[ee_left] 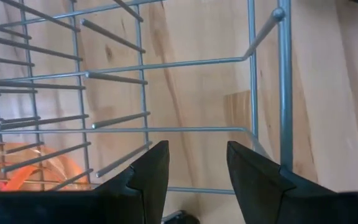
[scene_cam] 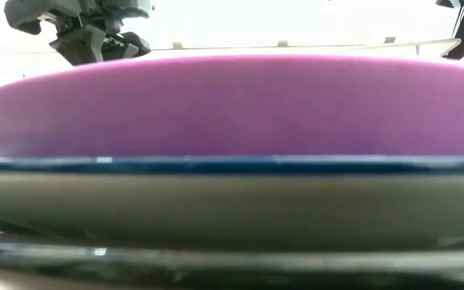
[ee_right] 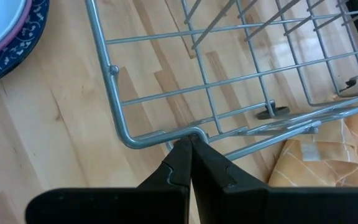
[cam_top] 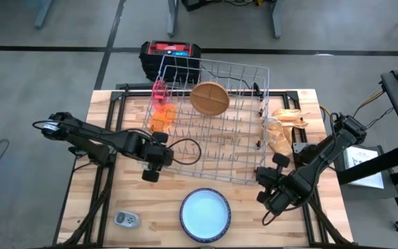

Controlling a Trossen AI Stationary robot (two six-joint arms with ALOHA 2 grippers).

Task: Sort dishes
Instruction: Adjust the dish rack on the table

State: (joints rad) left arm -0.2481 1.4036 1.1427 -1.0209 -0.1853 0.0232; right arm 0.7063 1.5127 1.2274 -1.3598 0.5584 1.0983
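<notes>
The brown divided plate (cam_top: 209, 98) lies nearly flat on the wire rack's tines. The orange cup (cam_top: 162, 117) and the pink cup (cam_top: 159, 90) sit in the rack's left part. A white plate (cam_top: 204, 209) lies on a purple plate (scene_cam: 232, 105) and a blue speckled plate (ee_right: 11, 59), stacked at the table's near edge. My left gripper (ee_left: 197, 162) is open and empty at the rack's near left side, with the orange cup (ee_left: 23, 171) beside it. My right gripper (ee_right: 190, 146) is shut at the rack's near right corner. My right gripper touches the rack's top rim wire at its near right corner (ee_right: 194, 132) with the free ends of its shut fingers. It comes slanting from the table's near right side. Whether the wire lies between the fingertips, I cannot tell. The rack stands on the table.
A small grey-white device (cam_top: 126, 220) lies at the near left. Crumpled tan cloth (cam_top: 285, 128) lies right of the rack. A black and red case (cam_top: 171, 55) stands behind the table. Bare wood shows either side of the plate stack.
</notes>
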